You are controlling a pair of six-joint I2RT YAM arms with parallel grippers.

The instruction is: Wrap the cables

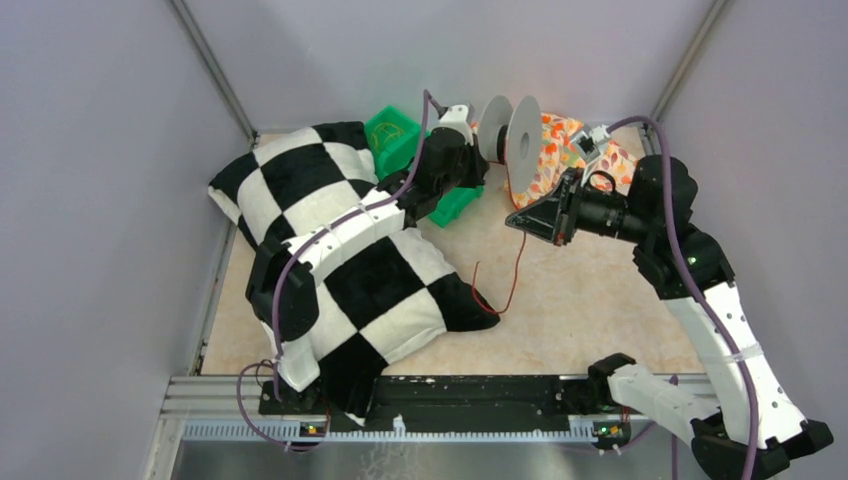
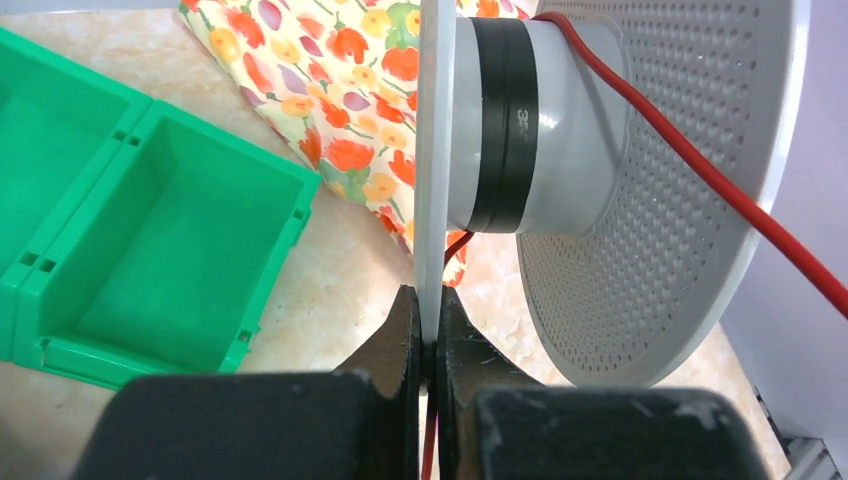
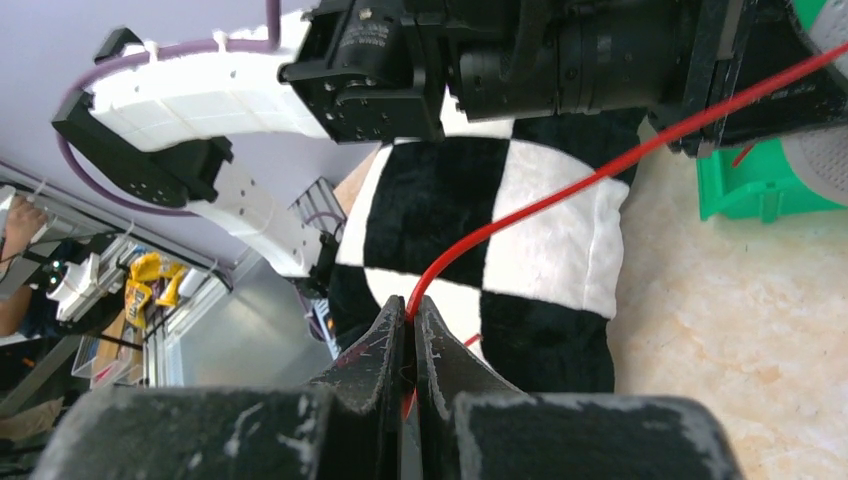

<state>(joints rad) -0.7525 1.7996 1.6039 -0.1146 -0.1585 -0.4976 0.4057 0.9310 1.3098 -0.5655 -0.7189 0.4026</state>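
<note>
The cable is a thin red wire. In the top view it hangs (image 1: 519,265) from my right gripper (image 1: 513,220) and loops on the table by the checkered cloth. In the right wrist view my right gripper (image 3: 411,306) is shut on the cable (image 3: 540,205), which runs up to the right towards the spool. A white spool (image 1: 523,140) with two perforated flanges is held up in the air at the back. My left gripper (image 2: 430,302) is shut on the edge of the spool's near flange (image 2: 434,150). The cable (image 2: 700,170) crosses the spool's hub (image 2: 540,120).
A black-and-white checkered cloth (image 1: 340,250) lies under the left arm, on the left of the table. Green bins (image 1: 392,135) sit behind it, also in the left wrist view (image 2: 150,230). A floral cloth (image 1: 560,140) lies behind the spool. Grey walls enclose the table.
</note>
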